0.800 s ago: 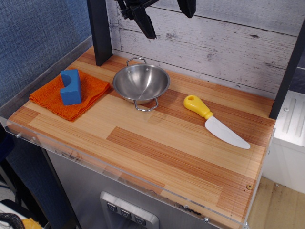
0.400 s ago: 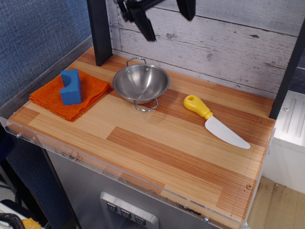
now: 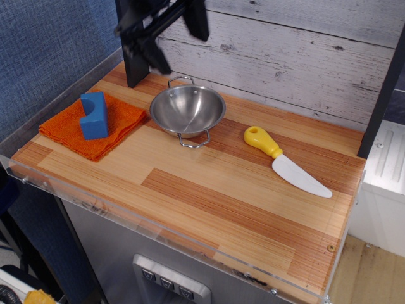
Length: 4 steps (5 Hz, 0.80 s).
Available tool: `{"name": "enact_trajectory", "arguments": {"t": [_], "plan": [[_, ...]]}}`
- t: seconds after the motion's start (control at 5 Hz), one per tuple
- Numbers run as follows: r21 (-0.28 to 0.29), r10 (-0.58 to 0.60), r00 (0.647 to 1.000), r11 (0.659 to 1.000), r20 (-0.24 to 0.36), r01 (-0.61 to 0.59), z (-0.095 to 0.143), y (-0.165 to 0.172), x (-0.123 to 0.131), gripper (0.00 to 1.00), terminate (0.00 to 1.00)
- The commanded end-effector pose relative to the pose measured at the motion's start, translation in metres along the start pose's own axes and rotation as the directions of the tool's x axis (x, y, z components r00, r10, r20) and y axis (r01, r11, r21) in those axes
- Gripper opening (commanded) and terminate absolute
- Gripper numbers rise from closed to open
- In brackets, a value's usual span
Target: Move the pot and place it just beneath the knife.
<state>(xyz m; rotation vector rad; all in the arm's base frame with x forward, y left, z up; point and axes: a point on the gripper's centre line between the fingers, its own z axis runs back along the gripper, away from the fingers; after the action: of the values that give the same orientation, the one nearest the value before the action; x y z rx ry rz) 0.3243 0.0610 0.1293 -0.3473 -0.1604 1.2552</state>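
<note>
The shiny steel pot [image 3: 188,109] with two wire loop handles stands on the wooden table top, at the back left of centre. The knife [image 3: 285,159], with a yellow handle and a white blade, lies flat to the pot's right, blade pointing to the front right. My gripper [image 3: 175,37] hangs in the air above and behind the pot's left side, motion-blurred. Its two dark fingers [image 3: 152,56] stand wide apart and hold nothing. It touches neither the pot nor the knife.
An orange cloth [image 3: 76,134] lies at the table's left with a blue block [image 3: 94,116] on it. A black post [image 3: 130,69] stands at the back left, and another [image 3: 383,95] at the right. A white plank wall [image 3: 297,57] runs behind the table.
My gripper has swung to the left and come down a little, from above the pot's far right to above its left side. The pot, knife, cloth and block have not moved.
</note>
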Motion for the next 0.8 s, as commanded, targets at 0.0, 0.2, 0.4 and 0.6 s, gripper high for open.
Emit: {"name": "enact_trajectory", "arguments": {"t": [0.0, 0.2, 0.4, 0.6], "plan": [[-0.008, 0.148, 0.986, 0.989, 0.075, -0.147, -0.016, 0.006, 0.034, 1.0, 0.0], [0.041, 0.075, 0.993, 0.996, 0.095, -0.079, -0.037, 0.003, 0.033, 1.0, 0.0], [0.08, -0.035, 0.988, 0.997, 0.149, 0.023, -0.046, 0.007, 0.033, 1.0, 0.0], [0.113, -0.15, 0.973, 0.985, 0.173, 0.131, -0.049, 0.011, 0.034, 1.0, 0.0]]}}
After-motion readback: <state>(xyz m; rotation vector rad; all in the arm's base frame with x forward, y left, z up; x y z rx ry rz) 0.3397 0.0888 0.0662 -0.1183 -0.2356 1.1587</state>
